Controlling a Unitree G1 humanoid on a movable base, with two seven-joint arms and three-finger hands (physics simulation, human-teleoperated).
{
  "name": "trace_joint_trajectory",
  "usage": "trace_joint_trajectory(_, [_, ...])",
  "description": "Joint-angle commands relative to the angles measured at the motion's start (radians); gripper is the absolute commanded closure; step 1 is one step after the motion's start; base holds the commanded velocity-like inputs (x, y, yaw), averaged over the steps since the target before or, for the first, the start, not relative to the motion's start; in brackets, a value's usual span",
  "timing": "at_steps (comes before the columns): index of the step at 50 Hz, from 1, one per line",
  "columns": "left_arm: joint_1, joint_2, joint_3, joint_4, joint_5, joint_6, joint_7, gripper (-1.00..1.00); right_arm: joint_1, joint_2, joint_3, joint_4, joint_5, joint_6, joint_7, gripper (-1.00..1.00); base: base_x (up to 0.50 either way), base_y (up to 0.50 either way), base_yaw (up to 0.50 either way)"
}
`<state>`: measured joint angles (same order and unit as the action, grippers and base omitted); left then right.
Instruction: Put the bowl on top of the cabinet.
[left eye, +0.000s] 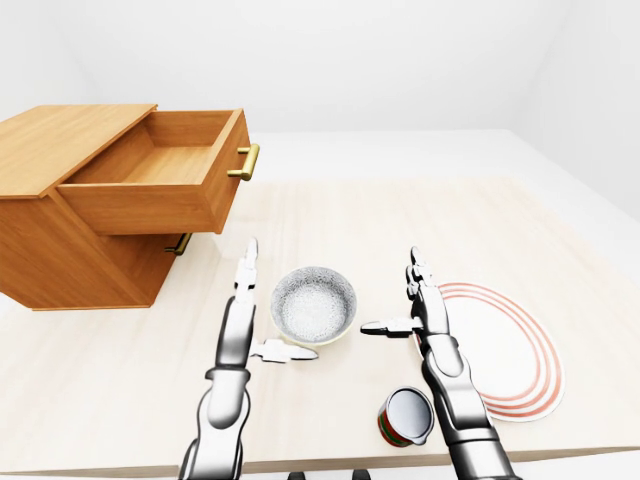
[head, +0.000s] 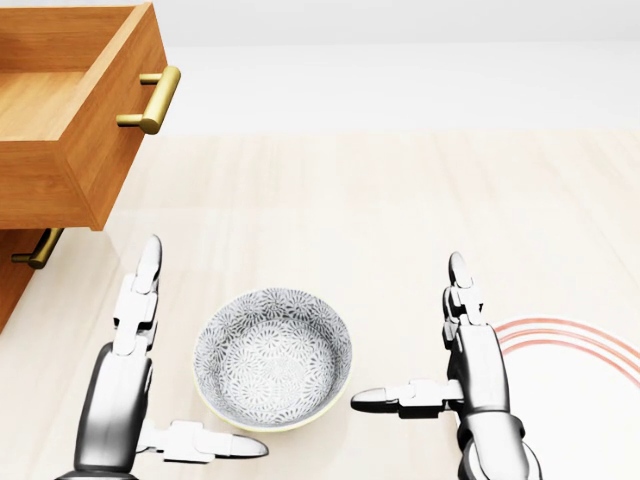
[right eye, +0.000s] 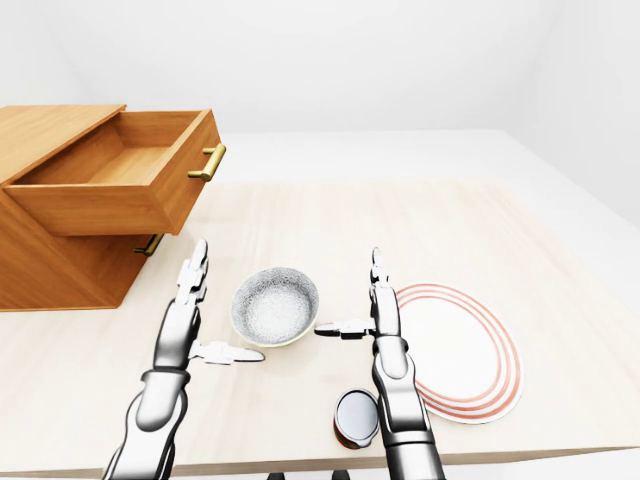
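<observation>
The bowl (head: 272, 357) is sitting on the bench (left eye: 400, 230) between both hands — the left hand (head: 140, 370) and right hand (head: 455, 365) are flanking it with fingers spread, gripping nothing. The cabinet (left eye: 60, 210) is standing at upper left, its drawer (left eye: 160, 180) hanging open.

On the desk (left eye: 400, 215), the cabinet (left eye: 60, 240) sits upper left, the bowl (left eye: 314, 304) at centre, the plate (left eye: 500, 350) right, the can (left eye: 406, 416) below between them.
</observation>
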<state>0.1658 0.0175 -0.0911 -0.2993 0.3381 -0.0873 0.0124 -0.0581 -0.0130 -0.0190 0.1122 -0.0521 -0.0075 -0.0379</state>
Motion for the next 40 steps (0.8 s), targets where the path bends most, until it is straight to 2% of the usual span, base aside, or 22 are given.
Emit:
trace_joint_trajectory(1, [0.077,0.011,-0.056,-0.076,0.145,0.0,0.058,-1.0,-0.006,-0.001,-0.002,0.018,0.002,-0.012,-0.002,-1.0,0.0,0.0,0.0])
trace_joint_trajectory(5, [0.096,0.017,-0.078,-0.072,0.185,0.0,0.085,-1.0,-0.008,-0.002,-0.003,0.021,0.003,-0.013,-0.001,-1.0,0.0,0.0,0.0])
trace_joint_trajectory(6, [0.1,0.021,-0.085,-0.064,0.224,0.0,0.12,-1.0,-0.007,-0.002,-0.003,0.019,0.004,-0.012,-0.001,-1.0,0.0,0.0,0.0])
trace_joint_trajectory(13, [0.113,0.032,-0.131,-0.008,0.361,0.0,0.232,-1.0,-0.006,-0.002,-0.003,0.013,0.005,-0.009,0.0,-1.0,0.0,0.0,0.0])
trace_joint_trajectory(15, [0.115,0.035,-0.141,0.015,0.432,0.0,0.312,-1.0,-0.004,-0.003,-0.005,0.011,0.007,-0.01,0.002,-1.0,0.0,0.0,0.0])
trace_joint_trajectory(16, [0.115,0.035,-0.142,0.016,0.434,0.0,0.315,-1.0,-0.004,-0.003,-0.005,0.011,0.007,-0.01,0.002,-1.0,0.0,0.0,0.0])
trace_joint_trajectory(19, [0.119,0.042,-0.163,0.039,0.552,0.0,0.415,-1.0,-0.008,-0.004,-0.006,0.018,0.006,-0.013,0.0,-1.0,0.0,0.0,0.0])
trace_joint_trajectory(23, [0.128,0.053,-0.187,0.064,0.637,0.0,0.499,-1.0,-0.007,-0.003,-0.005,0.012,0.007,-0.01,0.003,-1.0,0.0,0.0,0.0])
trace_joint_trajectory(24, [0.128,0.054,-0.189,0.065,0.638,0.0,0.502,-1.0,-0.006,-0.003,-0.005,0.012,0.007,-0.01,0.003,-1.0,0.0,0.0,0.0])
trace_joint_trajectory(25, [0.123,0.057,-0.195,0.096,0.695,0.0,0.511,-1.0,-0.005,-0.004,-0.005,0.011,0.007,-0.01,0.003,-1.0,0.0,0.0,0.0])
trace_joint_trajectory(29, [0.116,0.071,-0.218,0.164,0.787,0.0,0.511,-1.0,-0.003,-0.004,-0.006,0.009,0.009,-0.011,0.005,-1.0,0.0,0.0,0.0])
trace_joint_trajectory(40, [0.088,0.083,-0.257,0.201,0.908,0.0,0.511,-1.0,-0.001,-0.002,-0.003,0.006,0.007,-0.01,0.006,-1.0,0.0,0.0,0.0])
